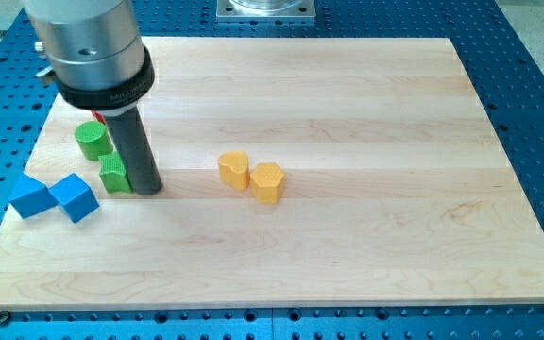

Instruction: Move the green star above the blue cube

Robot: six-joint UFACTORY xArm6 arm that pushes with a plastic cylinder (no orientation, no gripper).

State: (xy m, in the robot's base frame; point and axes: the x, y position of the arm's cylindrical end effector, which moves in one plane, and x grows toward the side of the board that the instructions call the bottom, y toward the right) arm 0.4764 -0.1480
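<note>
Two green blocks sit close by my tip (pixel 149 189), which has no jaws to spread or press, being a bare dark rod. The ridged green star-like block (pixel 113 176) touches the tip at its 9 o'clock; a round green cylinder (pixel 92 140) lies at 11 o'clock. Both blue blocks, a cube and its triangular neighbour (pixel 30 196), sit at 8 o'clock. Pushing leftward may ram the star into them, or glance it into the cylinder. Two yellow-orange blocks (pixel 251 176) lie close together at 3 o'clock.

My tip (pixel 147 189) is touching the green star (pixel 113 176), sitting just right of it, near the blue cube (pixel 74 197).
</note>
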